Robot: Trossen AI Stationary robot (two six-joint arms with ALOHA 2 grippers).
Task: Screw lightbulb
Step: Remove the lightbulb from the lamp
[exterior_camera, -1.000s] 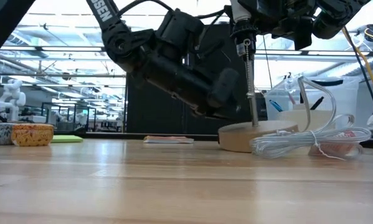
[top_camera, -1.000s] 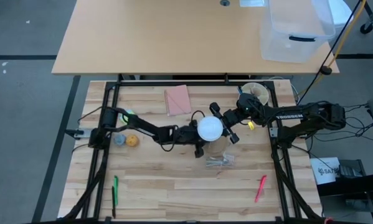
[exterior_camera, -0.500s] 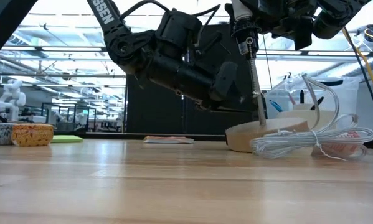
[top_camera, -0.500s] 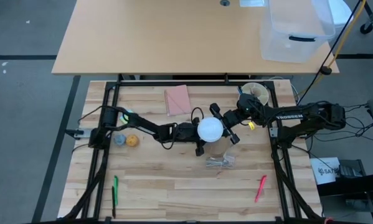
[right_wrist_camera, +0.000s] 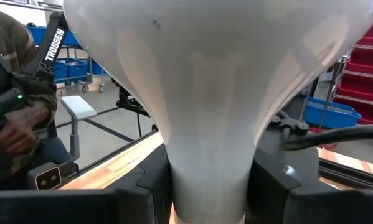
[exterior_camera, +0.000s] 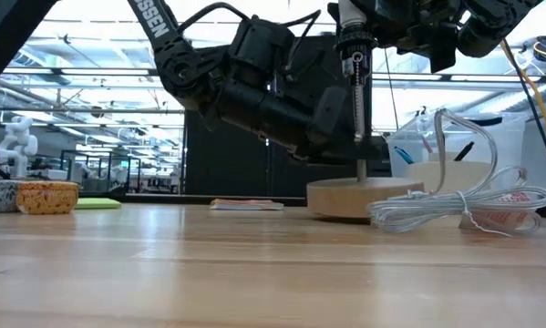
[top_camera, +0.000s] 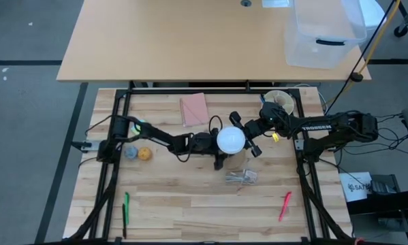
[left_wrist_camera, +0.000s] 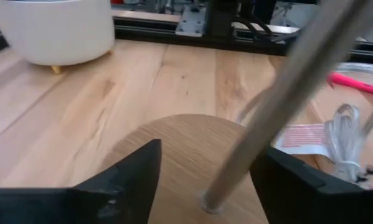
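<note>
The lightbulb [top_camera: 231, 141], a white frosted dome narrowing to a neck, stands upright at the table's middle, on top of a lamp stand. My right gripper [top_camera: 243, 136] reaches in from the right and is shut on it. The stand is a thin metal rod [exterior_camera: 359, 128] rising from a round wooden base [exterior_camera: 364, 196]. The base lies flat on the table. My left gripper [left_wrist_camera: 208, 155] comes from the left, low over the base, and is open. Its fingers stand either side of the rod [left_wrist_camera: 279, 93]. My right gripper pinches the lightbulb's narrow neck [right_wrist_camera: 208, 168], below the dome, between its two fingers. The fingers come in level from the table's right side. The bulb stands upright with its dome up, above the rod's top.
A coiled white cable [exterior_camera: 459, 205] and a crumpled wrapper [top_camera: 241, 177] lie near the base. A pink pad [top_camera: 193, 109] and a bowl [top_camera: 278, 101] sit farther back. Green pen [top_camera: 127, 204] and red pen [top_camera: 285, 205] lie near the front. A person [right_wrist_camera: 12, 106] stands beyond the table.
My left gripper has opened and let go of the lamp stand. The wooden base, tilted with one edge raised before, has dropped flat onto the table and shifted a little sideways. The rod now stands upright.
</note>
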